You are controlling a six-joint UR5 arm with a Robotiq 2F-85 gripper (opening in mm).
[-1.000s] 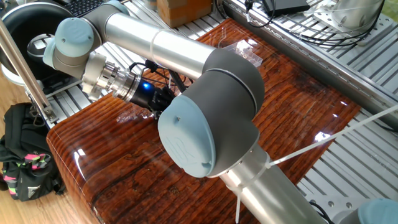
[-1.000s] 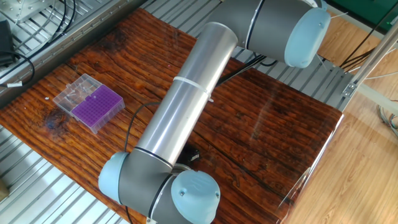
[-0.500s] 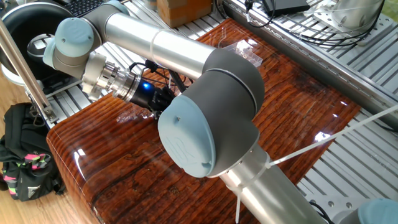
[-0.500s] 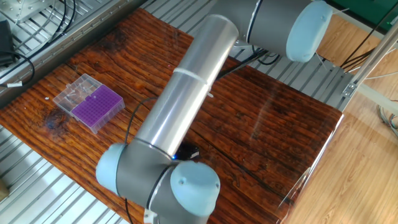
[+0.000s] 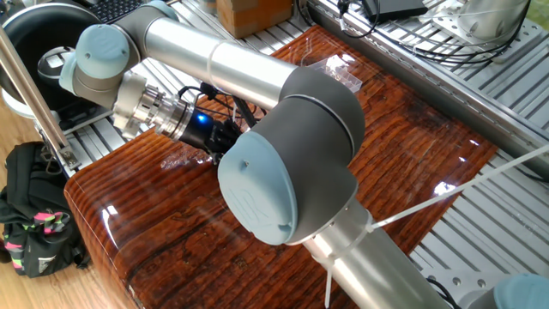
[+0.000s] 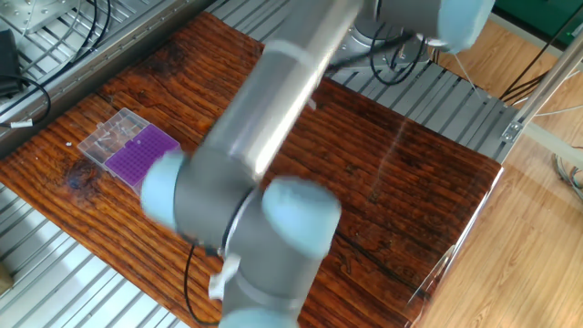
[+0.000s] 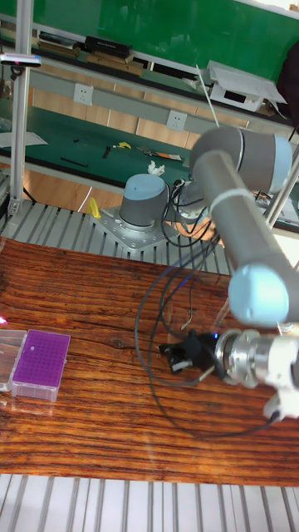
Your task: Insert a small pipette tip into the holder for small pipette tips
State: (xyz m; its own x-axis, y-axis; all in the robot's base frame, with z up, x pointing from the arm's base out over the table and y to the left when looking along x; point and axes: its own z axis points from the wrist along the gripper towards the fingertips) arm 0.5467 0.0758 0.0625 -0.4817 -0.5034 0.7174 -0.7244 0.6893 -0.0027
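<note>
Purple rack (image 7: 40, 362) with clear lid (image 7: 10, 357) sits on surface (image 7: 100, 432); no legible markings. Hand (image 7: 170, 352) well apart, grip state indiscernible.

Holder (image 7: 40, 362) on table (image 7: 108, 424), seemingly well left of tool (image 7: 176, 355)

Arm (image 6: 264, 173) motion-blurred in other fixed view, covering right edge of holder for small pipette tips (image 6: 137, 153) and hiding gripper entirely. Gripper (image 7: 173, 355) small, dark in tall fixed view (jaw gap unreadable); in one fixed view elbow joint blocks it. Holder's clear lid (image 7: 10, 359) cut by left edge. No pipette tip discernible.
</note>
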